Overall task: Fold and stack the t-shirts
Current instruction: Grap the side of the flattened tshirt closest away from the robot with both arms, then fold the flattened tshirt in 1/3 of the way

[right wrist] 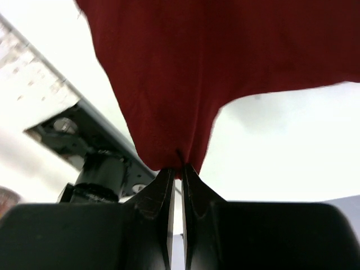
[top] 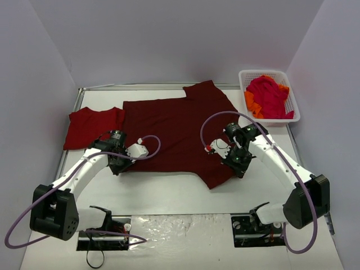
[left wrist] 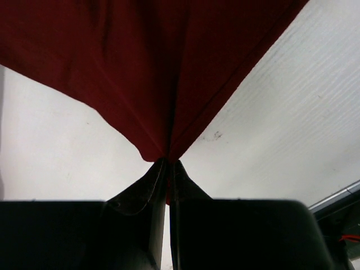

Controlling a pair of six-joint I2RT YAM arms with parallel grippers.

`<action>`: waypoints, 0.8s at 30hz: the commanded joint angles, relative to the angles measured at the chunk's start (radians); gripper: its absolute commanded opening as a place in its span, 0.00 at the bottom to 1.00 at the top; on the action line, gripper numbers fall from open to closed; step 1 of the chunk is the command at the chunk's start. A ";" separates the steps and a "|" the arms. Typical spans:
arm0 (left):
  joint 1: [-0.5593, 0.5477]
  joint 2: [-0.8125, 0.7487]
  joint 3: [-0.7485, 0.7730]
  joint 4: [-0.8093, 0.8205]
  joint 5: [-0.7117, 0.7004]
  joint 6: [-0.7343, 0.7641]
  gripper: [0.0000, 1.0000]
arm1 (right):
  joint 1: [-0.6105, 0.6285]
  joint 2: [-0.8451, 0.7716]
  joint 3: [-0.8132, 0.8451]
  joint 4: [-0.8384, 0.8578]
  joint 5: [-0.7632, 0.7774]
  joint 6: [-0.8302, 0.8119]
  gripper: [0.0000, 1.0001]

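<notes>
A large dark maroon t-shirt [top: 174, 129] lies spread flat across the middle of the table. My left gripper [top: 120, 167] is shut on its near left corner; in the left wrist view the cloth [left wrist: 157, 67] runs in a fold into the closed gripper [left wrist: 169, 163]. My right gripper [top: 239, 167] is shut on the shirt's near right edge, by a sleeve; in the right wrist view the cloth [right wrist: 214, 56] hangs bunched from the tips of the gripper [right wrist: 176, 169]. A brighter red t-shirt [top: 93, 126] lies folded flat at the left, touching the maroon one.
A white lattice basket [top: 264, 72] stands at the back right, holding a crimson shirt [top: 269, 95] and an orange one [top: 251, 102]. Both arm bases [top: 259, 228] sit at the near edge. Grey walls close in the table on three sides.
</notes>
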 commanded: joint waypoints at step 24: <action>0.005 0.004 0.040 0.139 0.005 -0.078 0.02 | -0.068 -0.046 0.039 0.156 0.061 0.082 0.00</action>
